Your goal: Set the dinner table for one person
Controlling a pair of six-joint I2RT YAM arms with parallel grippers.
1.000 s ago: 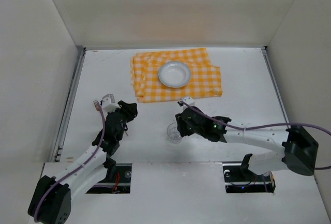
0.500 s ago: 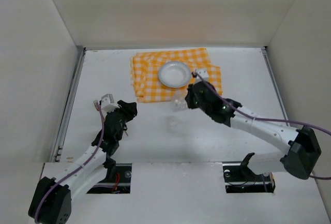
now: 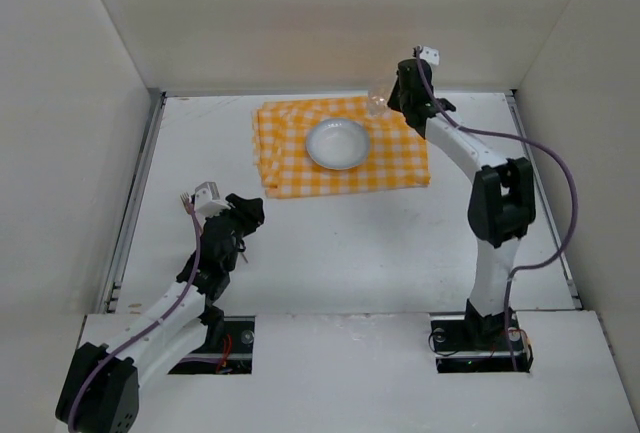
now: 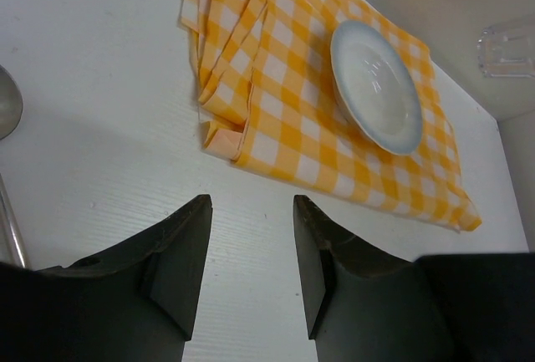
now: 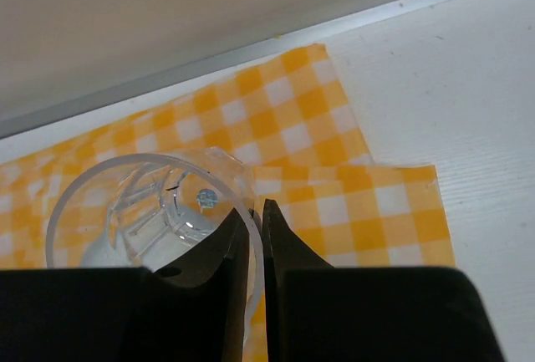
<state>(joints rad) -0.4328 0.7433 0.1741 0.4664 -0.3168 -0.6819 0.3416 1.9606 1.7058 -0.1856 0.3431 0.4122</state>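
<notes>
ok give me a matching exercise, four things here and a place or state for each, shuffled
1 glass
2 bowl
3 cloth
4 left gripper

a open, empty
b spread on the table
c pinched by the right gripper
d sitting on the cloth

Pairs: 1-c, 2-d, 3-b, 4-a

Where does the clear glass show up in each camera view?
Top external: glass upper right of centre, at the cloth's far edge, in the right gripper.
Left wrist: top right corner, beyond the plate.
Right wrist: lower left, rim pinched.
Shared landmark: the orange checked cloth.
</notes>
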